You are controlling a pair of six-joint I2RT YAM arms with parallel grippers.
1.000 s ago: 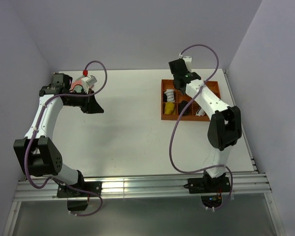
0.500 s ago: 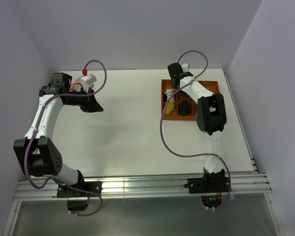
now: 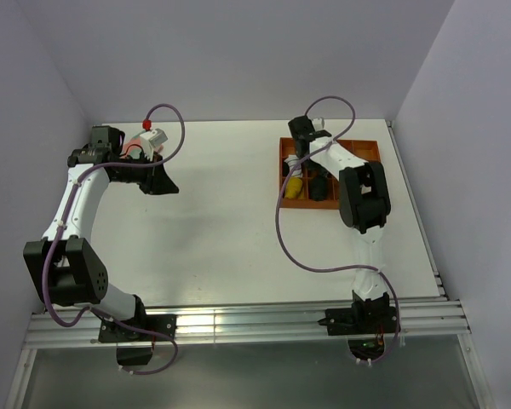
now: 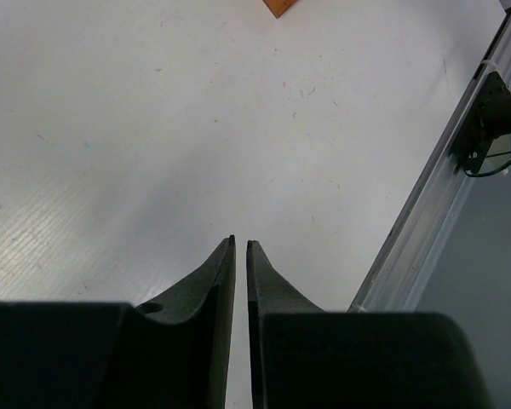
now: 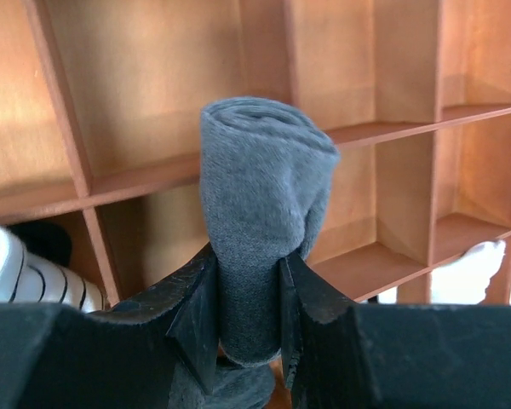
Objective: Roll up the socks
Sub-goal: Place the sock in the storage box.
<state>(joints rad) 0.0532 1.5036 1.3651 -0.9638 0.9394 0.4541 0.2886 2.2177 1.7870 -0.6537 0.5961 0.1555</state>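
top / left arm: left arm bows out to 9 o'clock of the desk. The left jaws sit near 10 o'clock over bare desk and aim toward 3 o'clock.
top / right arm: right arm reaches out to 1 o'clock, with its wrist over the far-left part of the orange tray.
top / tray contents: yellow bundle and black bundle lie side by side in the near row.
top / right jaws: hidden under the wrist, so their state and load can't be told from here.
top / cabling: purple cable loops from the foot of the right arm up to its wrist.
left wrist / left jaws: narrow. The tips are a thin slit apart with nothing between them.
left wrist / surroundings: bare desk below. A corner of the orange tray shows at 12 o'clock. An aluminium rail runs along 3 o'clock with the right arm base on it.
right wrist / right jaws: clamped on the grey sock, squeezing its lower end from both sides.
right wrist / grey sock: rolled into a tight upright cylinder with the spiral end at 12 o'clock. It is held in front of the tray dividers. Which compartment it is over can't be told.
right wrist / striped sock: striped sock at 8 o'clock, in a compartment left of the jaws. It is white with thin black lines and is partly cut off by the frame edge.
right wrist / other: white object at 4 o'clock in an edge compartment, not identifiable.
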